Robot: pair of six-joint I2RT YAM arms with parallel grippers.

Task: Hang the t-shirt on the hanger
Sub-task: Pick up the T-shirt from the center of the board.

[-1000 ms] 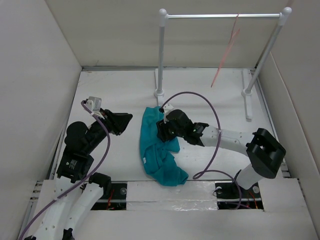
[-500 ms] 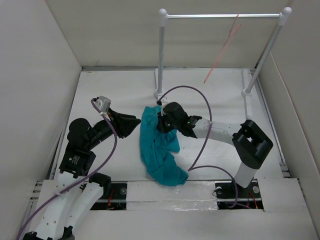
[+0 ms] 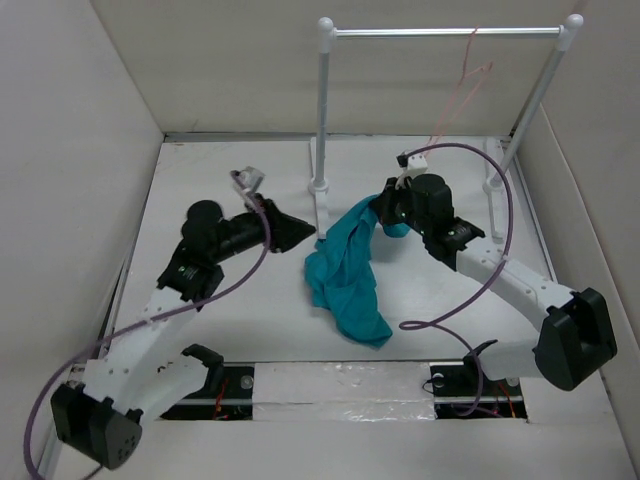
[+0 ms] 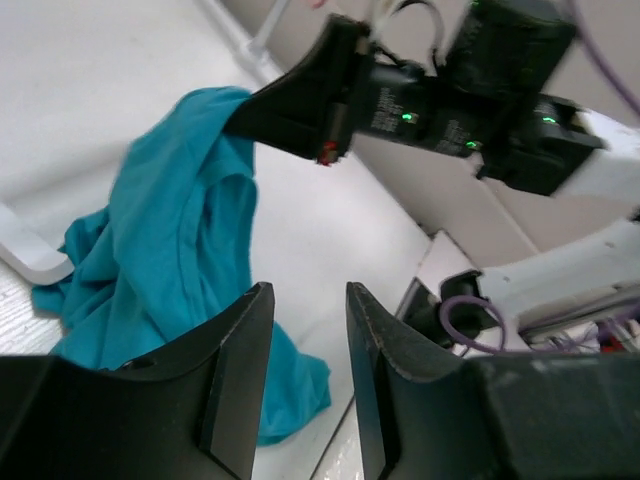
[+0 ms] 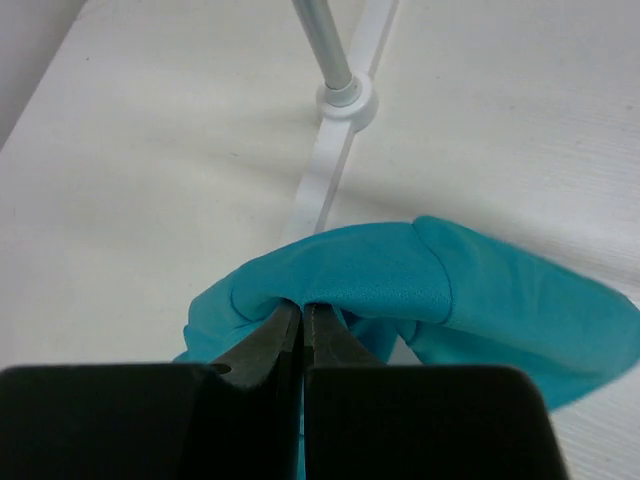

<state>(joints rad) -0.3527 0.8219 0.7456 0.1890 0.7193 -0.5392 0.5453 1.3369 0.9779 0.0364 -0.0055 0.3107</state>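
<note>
Above the surface [image 3: 230, 170], seen from overhead, our right hand [image 3: 385, 208] is clenched on a high fold of the t-shirt [image 3: 345, 275]. The cloth drapes down from the hand and its low end trails on the surface towards our bases. We judge the lift is meant to let the shirt hang open for a second grip. Our left hand [image 3: 308, 232] points at the cloth from the other side, just short of it. The hanger [image 3: 463, 100] hangs from the rail [image 3: 445, 32], well above and beyond the right hand, with open air between.

From the left wrist, our left hand [image 4: 305, 295] is released, with nothing between its fingers. The t-shirt [image 4: 190, 230] hangs ahead of it, pinched at its top corner by the right hand [image 4: 245, 115].

From the right wrist, the right hand [image 5: 302, 312] is shut tight on a ridge of the t-shirt [image 5: 400, 290]. The post [image 5: 330, 50] and its foot [image 5: 320, 190] stand just beyond, an edge that we judge could snag the cloth.
</note>
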